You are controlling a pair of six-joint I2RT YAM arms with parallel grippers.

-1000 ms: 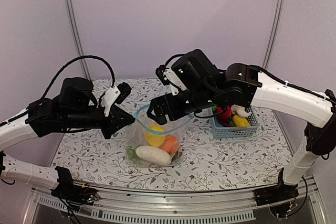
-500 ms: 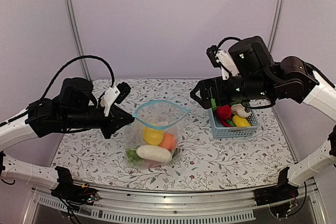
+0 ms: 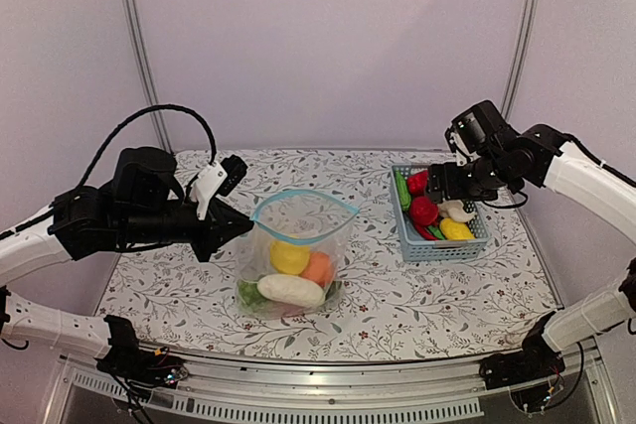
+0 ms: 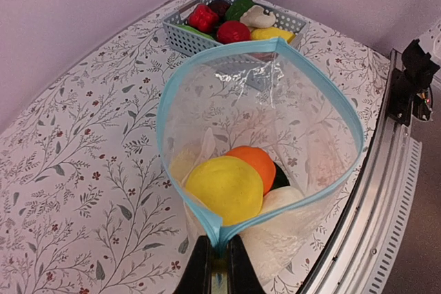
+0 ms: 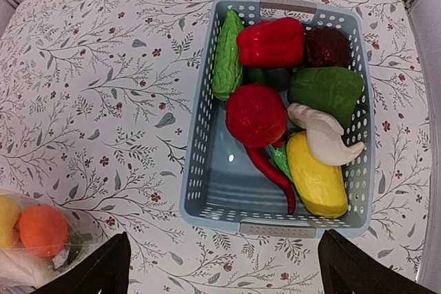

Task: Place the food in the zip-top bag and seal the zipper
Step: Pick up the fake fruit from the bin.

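Note:
The clear zip-top bag [image 3: 298,250] stands open mid-table, its light blue zipper [image 3: 303,196] spread in a loop. Inside lie a yellow lemon [image 4: 225,187], an orange [image 4: 256,162], a white radish [image 3: 289,290] and a green piece [image 3: 248,293]. My left gripper [image 4: 219,273] is shut on the near corner of the zipper strip and holds the mouth up; it also shows in the top view [image 3: 241,228]. My right gripper [image 5: 224,266] is open and empty, hovering over the near end of the basket, away from the bag. More food lies there, including a red tomato [image 5: 256,115].
The light blue mesh basket [image 5: 275,228] sits at the right [image 3: 442,245], holding a red pepper [image 5: 271,41], a yellow piece [image 5: 315,175], a white piece [image 5: 324,135], green pieces [image 5: 227,63] and a red chili. A metal rail runs along the table's near edge.
My right arm has swung from over the bag's mouth to the right and down over the basket. The bag's mouth is still open. The left arm has not moved.

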